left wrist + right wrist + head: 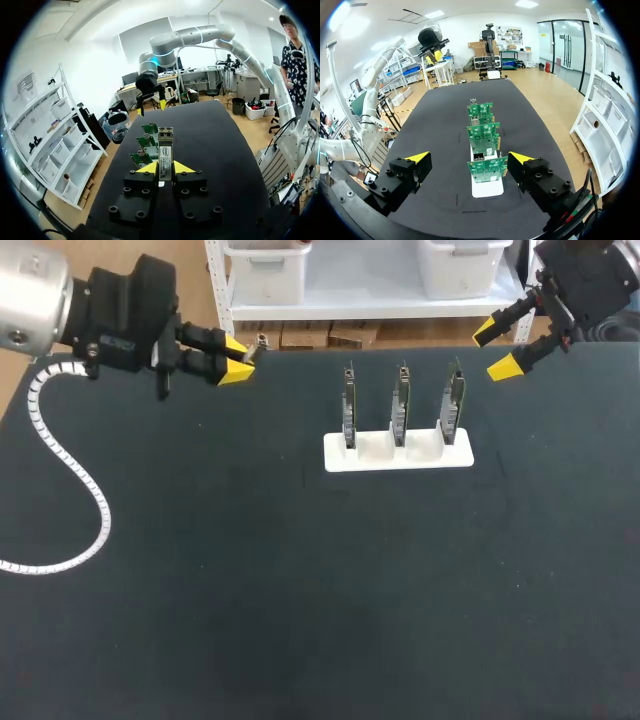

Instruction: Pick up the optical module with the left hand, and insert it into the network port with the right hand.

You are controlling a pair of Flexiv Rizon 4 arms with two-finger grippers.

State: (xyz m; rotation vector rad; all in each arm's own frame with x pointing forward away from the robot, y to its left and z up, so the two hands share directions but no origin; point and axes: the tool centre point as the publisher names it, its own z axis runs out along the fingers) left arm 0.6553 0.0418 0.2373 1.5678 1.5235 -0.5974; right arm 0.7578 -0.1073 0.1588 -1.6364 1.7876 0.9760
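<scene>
My left gripper (240, 360) hangs over the table's far left part, shut on a small silver optical module (259, 342) that sticks out past its yellow tips. In the left wrist view the module (165, 157) stands upright between the fingers of my left gripper (165, 167). Three green network cards (400, 405) with ports stand upright in a white holder (398, 452) at the table's middle back. Over the far right corner my right gripper (495, 348) is held open and holds nothing. In its own view the right gripper (469, 157) faces the row of cards (485, 145) end on.
A white coiled cable (70, 480) trails from my left arm across the table's left side. The black table (300, 600) lies bare in front of the card holder.
</scene>
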